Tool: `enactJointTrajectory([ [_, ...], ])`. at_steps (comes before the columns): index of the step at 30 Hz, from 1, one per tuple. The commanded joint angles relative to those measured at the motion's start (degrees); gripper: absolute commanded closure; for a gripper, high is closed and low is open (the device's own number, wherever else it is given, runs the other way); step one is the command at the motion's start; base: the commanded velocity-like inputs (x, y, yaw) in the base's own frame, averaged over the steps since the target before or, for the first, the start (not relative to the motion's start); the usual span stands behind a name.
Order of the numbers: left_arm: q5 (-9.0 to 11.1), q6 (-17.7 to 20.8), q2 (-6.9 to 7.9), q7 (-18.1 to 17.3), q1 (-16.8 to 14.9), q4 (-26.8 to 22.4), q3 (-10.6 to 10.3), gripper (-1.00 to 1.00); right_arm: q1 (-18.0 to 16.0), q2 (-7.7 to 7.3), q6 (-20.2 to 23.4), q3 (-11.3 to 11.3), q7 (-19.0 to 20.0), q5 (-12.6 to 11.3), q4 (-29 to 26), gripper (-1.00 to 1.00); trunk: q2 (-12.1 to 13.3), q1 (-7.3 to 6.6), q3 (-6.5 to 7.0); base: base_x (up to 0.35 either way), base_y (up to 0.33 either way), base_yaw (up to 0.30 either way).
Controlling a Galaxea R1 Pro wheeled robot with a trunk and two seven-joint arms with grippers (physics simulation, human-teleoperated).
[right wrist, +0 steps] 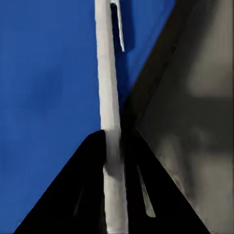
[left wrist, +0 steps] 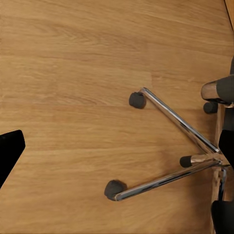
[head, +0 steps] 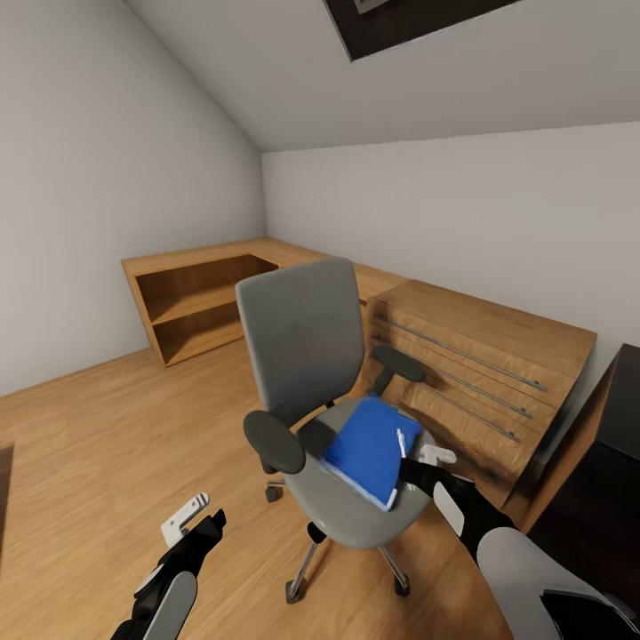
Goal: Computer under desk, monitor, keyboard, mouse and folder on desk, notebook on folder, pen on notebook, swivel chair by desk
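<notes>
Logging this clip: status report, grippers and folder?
Right gripper closed on pen over folder. Left gripper low, empty. Folder on swivel chair seat. Nothing blocking.

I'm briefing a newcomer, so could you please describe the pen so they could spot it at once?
Find the grey swivel chair in the middle of the room; a bright blue folder lies on its seat. The pen is the thin white stick at the folder's edge, by the right hand.
</notes>
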Motion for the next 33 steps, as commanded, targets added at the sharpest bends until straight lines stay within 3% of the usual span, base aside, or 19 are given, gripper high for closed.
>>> enactJointTrajectory([
  [1,0.3,0.2,0.01,0.4,0.0,-0.1,0.0,-1.0,0.0,0.03,0.4,-0.4,0.3,-0.6,-0.1,1.0,0.0,-0.01,-0.05,0.0,0.0,0.0],
  [12,0.3,0.2,0.01,0.3,0.0,-0.1,0.0,-1.0,0.0,0.03,0.4,-0.4,0.3,-0.6,-0.2,1.0,0.0,-0.01,-0.05,0.0,0.0,0.0],
  [21,0.1,0.2,-0.08,0.6,0.0,-0.2,-0.1,-1.0,0.0,-0.17,0.4,-0.4,0.3,-0.6,-0.4,1.0,3.6,-1.98,1.56,0.0,0.0,0.0],
  [25,0.1,0.2,-0.07,0.6,0.0,-0.2,0.0,-1.0,0.0,-1.62,0.4,-0.4,1.3,-1.0,-0.8,1.0,5.2,-2.86,2.28,-0.17,0.0,0.0],
  [29,0.1,0.2,-0.08,0.6,0.0,-0.2,-0.1,-1.0,0.0,-3.77,0.9,-0.5,5.4,-1.2,-1.3,1.0,6.8,-3.74,3.0,-0.316,0.0,0.0],
  [33,0.1,0.2,-0.08,0.6,0.0,-0.2,-0.1,-1.0,0.4,-5.7,3.8,-0.6,8.3,-1.9,-5.3,1.0,8.4,-4.62,3.72,-0.34,0.0,0.0],
])
